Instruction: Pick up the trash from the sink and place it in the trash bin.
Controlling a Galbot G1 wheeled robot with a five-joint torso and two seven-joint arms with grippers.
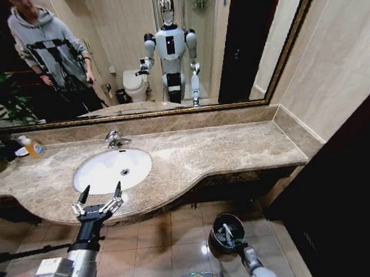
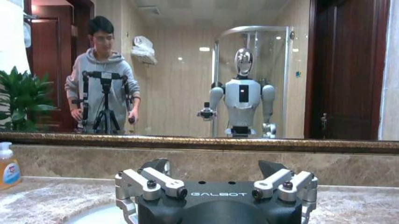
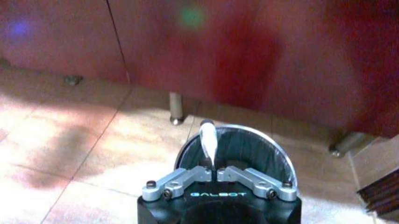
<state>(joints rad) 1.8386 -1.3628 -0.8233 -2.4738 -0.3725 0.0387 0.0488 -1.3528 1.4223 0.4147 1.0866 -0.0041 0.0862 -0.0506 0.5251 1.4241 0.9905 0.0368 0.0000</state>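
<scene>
The left gripper [image 1: 98, 195] hovers open at the front edge of the white oval sink [image 1: 103, 181]. The right gripper [image 3: 209, 161] — pinching a white tube [image 3: 208, 140] — hangs over the dark round trash bin [image 3: 249, 144] on the floor.

Left gripper [image 1: 100, 195] raised forward on extended arm, fingers [image 1: 117, 189] spread wide, nothing between them. Right gripper [image 1: 228, 235] low, pointing down, fingers pressed together

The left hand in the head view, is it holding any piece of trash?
No, the left hand hovers at the counter's front edge before the sink with its fingers spread open and nothing between them.
</scene>
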